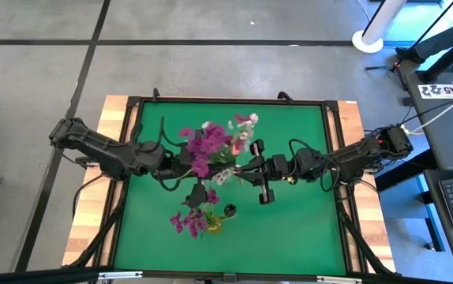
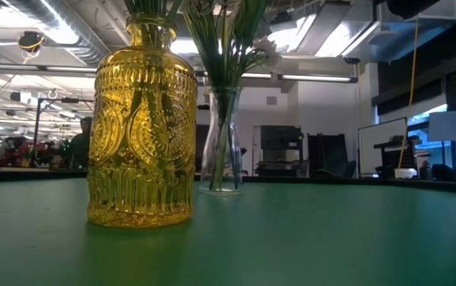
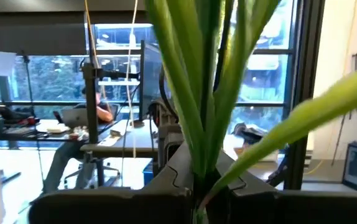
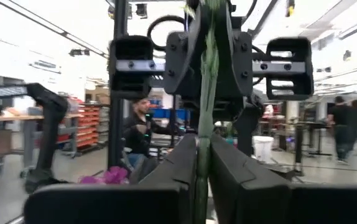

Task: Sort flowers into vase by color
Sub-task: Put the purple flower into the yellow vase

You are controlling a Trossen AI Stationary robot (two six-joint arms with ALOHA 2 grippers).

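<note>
A bunch of flowers [image 1: 208, 143] with magenta-purple clusters hangs over the middle of the green table, between both grippers. My left gripper [image 1: 197, 164] comes from the left and is shut on its green stalks. My right gripper [image 1: 247, 167] comes from the right and is shut on a stalk. A yellow glass vase [image 2: 142, 127] stands near the front and holds magenta flowers [image 1: 189, 222]. Behind it, a clear vase [image 2: 222, 143] holds green stalks with white blossoms [image 1: 225, 176]. My left gripper pinches several green stalks and long leaves [image 3: 198, 163] between its two fingers. The leaves fan out upward past the fingertips [image 3: 166, 180]. My right gripper pinches a single thin green stalk [image 4: 204, 146] between its two fingers [image 4: 178, 165]. The stalk runs on toward the left gripper [image 4: 209, 62] facing it.
The green mat has a dark frame [image 1: 333, 106] on a wooden table. The yellow vase stands just in front of the grippers. Open mat lies to the left, right and far side. People and desks show in the room beyond.
</note>
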